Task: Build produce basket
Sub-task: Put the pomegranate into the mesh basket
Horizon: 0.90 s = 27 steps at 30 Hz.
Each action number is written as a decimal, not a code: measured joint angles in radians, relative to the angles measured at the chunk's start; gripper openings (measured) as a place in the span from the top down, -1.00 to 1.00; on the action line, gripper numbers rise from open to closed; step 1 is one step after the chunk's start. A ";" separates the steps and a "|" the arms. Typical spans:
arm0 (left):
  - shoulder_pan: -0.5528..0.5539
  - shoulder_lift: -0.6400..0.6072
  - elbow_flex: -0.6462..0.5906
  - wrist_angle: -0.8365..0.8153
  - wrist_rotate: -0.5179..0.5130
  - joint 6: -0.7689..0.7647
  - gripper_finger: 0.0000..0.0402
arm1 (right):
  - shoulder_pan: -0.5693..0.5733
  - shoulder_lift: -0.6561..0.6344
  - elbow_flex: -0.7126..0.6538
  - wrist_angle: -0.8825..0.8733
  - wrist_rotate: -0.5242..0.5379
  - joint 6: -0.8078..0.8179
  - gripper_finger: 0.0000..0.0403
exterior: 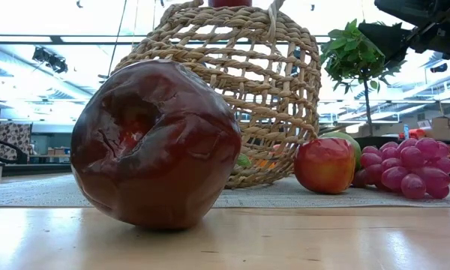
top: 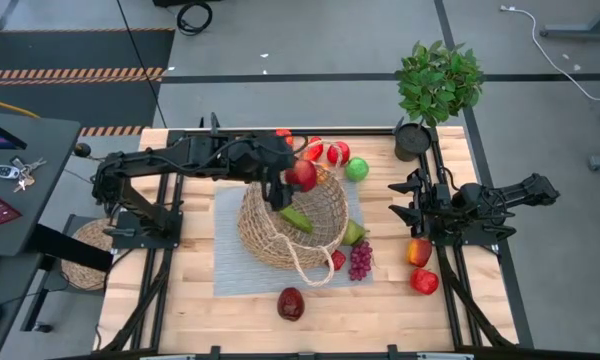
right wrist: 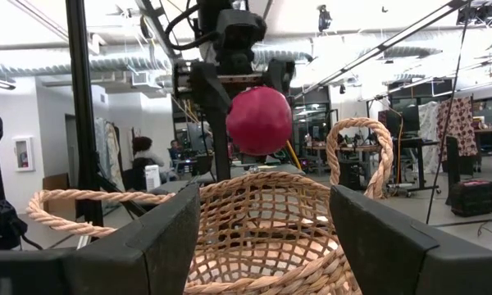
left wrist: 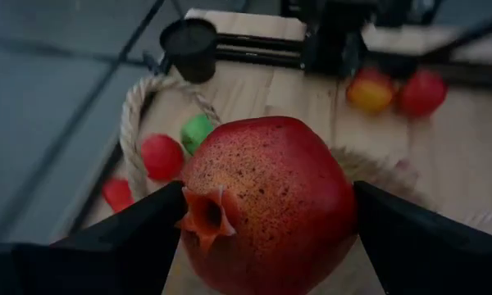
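The tan wicker basket [top: 293,222] stands on a grey mat [top: 230,270] at mid-table, with a green piece [top: 296,218] inside. My left gripper [top: 298,180] hangs over the basket's far rim, shut on a red pomegranate [left wrist: 266,205]. More produce lies around the basket: red pieces [top: 325,152], a green apple [top: 356,169], grapes [top: 360,260] and a dark red piece [top: 291,303]. My right gripper [top: 398,200] waits open at the table's right, holding nothing. My left gripper pinches the pomegranate by two opposite sides [left wrist: 344,205] between its two fingers [left wrist: 139,238]. The fingers come from the table's left, slanting down. The fruit hangs clear above the basket's opening, with its crown [left wrist: 207,215] turned back toward the wrist.
A potted plant [top: 435,90] stands at the far right corner. Two red-yellow apples [top: 421,265] lie near my right arm. The basket's looped handle [top: 310,270] hangs toward the near edge. A round woven mat [top: 85,255] lies off the table's left.
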 joint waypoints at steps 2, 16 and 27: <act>0.000 0.000 0.000 0.000 0.000 -0.111 -0.66 | 0.000 0.000 0.000 0.000 0.000 0.000 -0.36; 0.000 0.000 0.000 0.000 -0.002 -0.794 -0.66 | 0.000 0.000 0.000 0.000 0.000 0.000 -0.36; 0.000 0.000 0.000 0.001 -0.001 -1.076 -0.66 | 0.000 0.000 0.000 0.000 0.000 0.000 -0.36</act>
